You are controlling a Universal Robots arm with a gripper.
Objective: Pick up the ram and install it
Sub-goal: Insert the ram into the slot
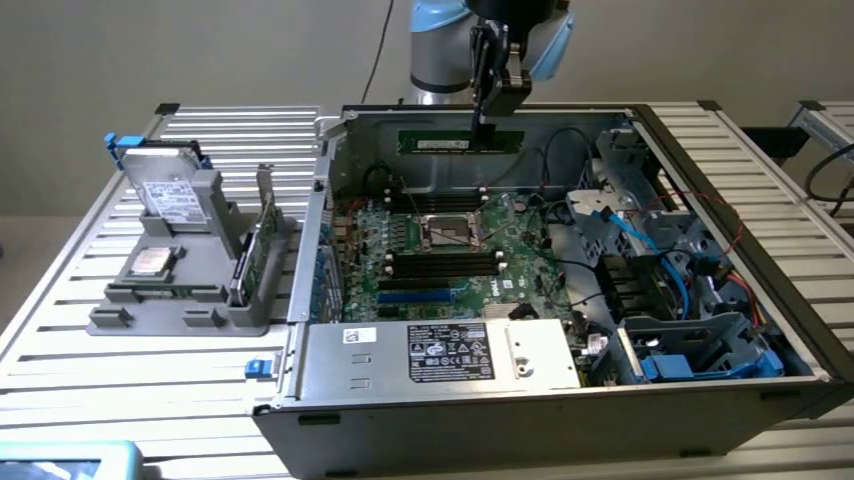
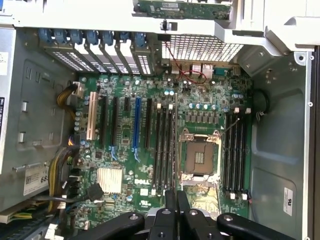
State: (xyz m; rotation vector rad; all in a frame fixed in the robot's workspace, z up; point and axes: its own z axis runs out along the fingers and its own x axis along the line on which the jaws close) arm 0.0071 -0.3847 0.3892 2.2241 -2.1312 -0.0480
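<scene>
Dark-green ram point(image 1: 447, 142) hangs in your gripper point(image 1: 483, 125), high over the open case point(image 1: 534, 430), at twelve o'clock from the socket point(image 1: 451, 232) in the exterior view. You have the fingers point(image 2: 170, 205) closed almost to touching. They pinch the stick by its upper edge, a little toward three o'clock of its middle. The wrist view shows a thin dark strip between them, which I judge to be the ram seen edge-on.

The stick is held level with its long edge down toward the motherboard point(image 1: 514, 235). Its length runs the same way as the slots point(image 1: 441, 262). I judge that orientation is chosen so the stick can meet a slot squarely. It touches nothing in the case and is well apart from the board.

The black slots on either side of the socket look unfilled, so by my reading pick-up is done and installation is not.

At nine o'clock of the case, on the bench point(image 1: 160, 400), the grey fixture point(image 1: 174, 300) carries a taller green card point(image 1: 263, 230). The card stands upright, with your gripper well apart from it.
</scene>
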